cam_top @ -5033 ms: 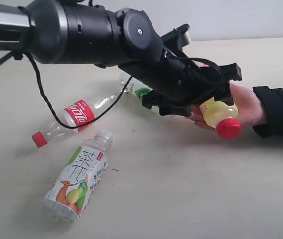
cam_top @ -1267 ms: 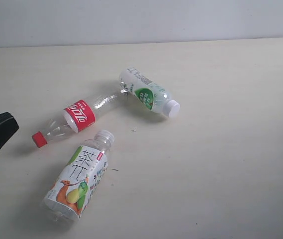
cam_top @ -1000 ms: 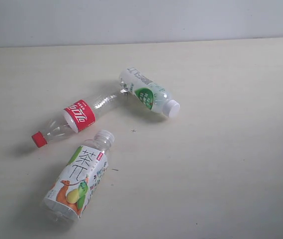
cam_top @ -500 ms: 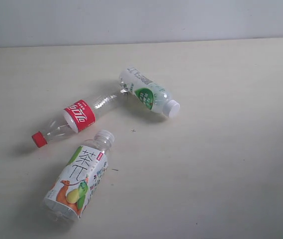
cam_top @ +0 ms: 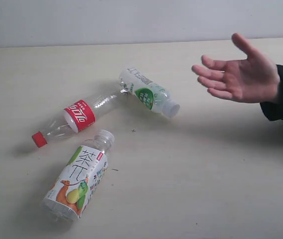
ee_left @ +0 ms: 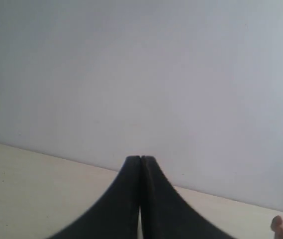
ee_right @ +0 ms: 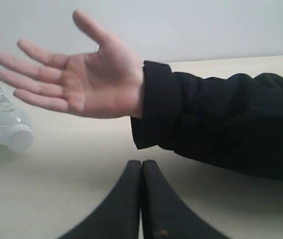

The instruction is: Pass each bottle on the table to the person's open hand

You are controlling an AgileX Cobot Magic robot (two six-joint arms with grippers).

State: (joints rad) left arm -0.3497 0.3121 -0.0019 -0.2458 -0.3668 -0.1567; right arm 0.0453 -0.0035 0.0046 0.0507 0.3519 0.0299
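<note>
Next pick, my call: white-cap btl (cam_top: 148, 93), nearest the open hand (cam_top: 240, 77). Plan: open the left gripper first, then come down across the body mid-label, not the cap. It lies on its side and may roll. Carry low to the palm.

Both tools clenched and empty, left gripper (ee_left: 140, 159) incl.

Count on table (cam_top: 206, 174): 3 btls, all lying down: white-cap btl, red-label btl (cam_top: 76, 115), tea-label btl (cam_top: 79, 174). 1 hand, held open.
</note>
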